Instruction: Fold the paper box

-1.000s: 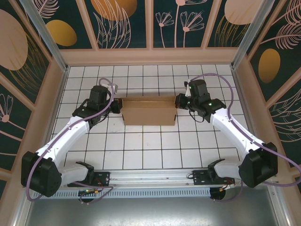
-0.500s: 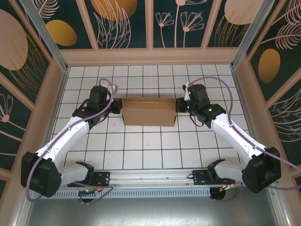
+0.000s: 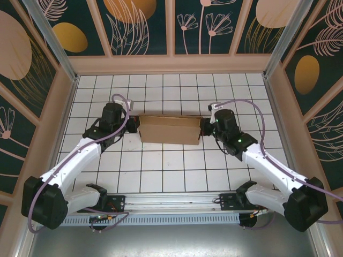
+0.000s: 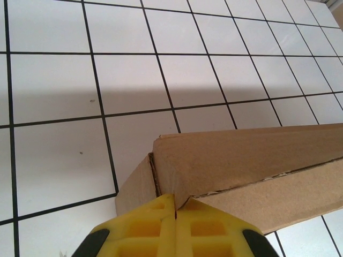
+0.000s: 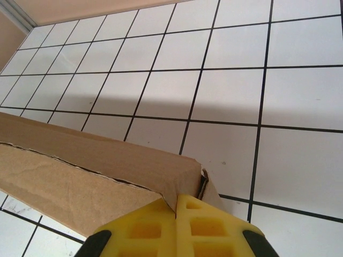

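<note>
Nearest, the metal rail [image 3: 171, 206] carrying the arm bases borders the white, black-gridded tile desk [image 3: 171, 171], and several bare rows of tiles lie between it and the work. That gives plenty of room to draw the elbows back.

Mid-desk lies the plain brown corrugated cardboard paper box [image 3: 170, 130], long and low. The left gripper [image 3: 133, 124] is at its left end and the right gripper [image 3: 203, 127] at its right end.

In each wrist view the yellow fingers are closed, and they pinch an end corner of the cardboard (left gripper [image 4: 175, 201], right gripper [image 5: 176, 201]).

The top seam looks slightly gaping along its length, so the step seems to be squaring and seating the ends. It should go best with both sides pressing inward evenly and low, so the box neither skews nor slides.

Beyond it, a few more tile rows run to the wood-framed floral wall [image 3: 171, 32], with the side walls well apart.
</note>
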You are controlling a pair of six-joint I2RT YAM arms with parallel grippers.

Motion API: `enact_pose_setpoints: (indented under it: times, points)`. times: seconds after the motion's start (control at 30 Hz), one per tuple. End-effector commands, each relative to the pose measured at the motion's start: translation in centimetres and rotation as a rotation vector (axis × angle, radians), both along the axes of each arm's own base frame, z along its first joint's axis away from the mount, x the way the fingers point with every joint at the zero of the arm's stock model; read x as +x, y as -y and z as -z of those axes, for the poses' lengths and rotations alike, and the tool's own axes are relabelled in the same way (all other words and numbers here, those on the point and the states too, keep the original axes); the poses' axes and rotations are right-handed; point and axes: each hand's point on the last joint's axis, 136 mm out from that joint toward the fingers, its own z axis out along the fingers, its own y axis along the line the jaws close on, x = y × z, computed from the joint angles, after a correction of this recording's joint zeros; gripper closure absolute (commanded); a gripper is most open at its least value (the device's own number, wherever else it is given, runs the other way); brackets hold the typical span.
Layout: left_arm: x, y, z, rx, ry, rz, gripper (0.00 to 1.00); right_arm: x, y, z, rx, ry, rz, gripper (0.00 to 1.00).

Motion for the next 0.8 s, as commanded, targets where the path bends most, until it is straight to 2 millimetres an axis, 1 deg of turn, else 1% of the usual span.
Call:
enact_pose_setpoints:
  times: [0.0, 0.07, 0.23, 0.3, 0.43, 0.5, 0.67, 0.7, 0.77]
  points:
    - [-3.0, 0.0, 4.5, 0.033, -0.171, 0.021, 1.0, -0.8, 0.3, 0.7, 0.0, 0.041, 0.027, 1.0]
    - [-3.0, 0.0, 4.6, 0.03, -0.17, 0.015, 1.0, -1.1, 0.3, 1.0, 0.006, 0.056, 0.025, 1.0]
    - [-3.0, -0.3, 4.6, 0.038, -0.163, 0.002, 1.0, -1.5, 0.2, 3.3, -0.022, 0.011, 0.009, 1.0]
    - [-3.0, -0.4, 4.7, 0.045, -0.164, -0.001, 1.0, -1.6, 0.2, 3.8, -0.033, 0.0, 0.005, 1.0]
    - [-3.0, -0.4, 5.0, 0.048, -0.174, -0.002, 1.0, -1.6, 0.2, 3.7, -0.034, 0.017, 0.001, 1.0]
    - [-3.1, -0.3, 4.8, 0.037, -0.173, 0.002, 1.0, -1.5, 0.3, 3.7, -0.047, 0.025, 0.002, 1.0]
    - [-3.3, 0.2, 4.1, -0.019, -0.152, 0.007, 1.0, -2.0, 0.7, 5.2, -0.142, 0.052, -0.011, 1.0]
    - [-3.4, 0.3, 4.2, -0.026, -0.155, 0.01, 1.0, -1.9, 1.1, 5.4, -0.143, 0.05, 0.02, 1.0]
    - [-3.5, 0.2, 4.6, -0.015, -0.166, 0.006, 1.0, -2.0, 0.8, 5.4, -0.138, 0.059, 0.006, 1.0]
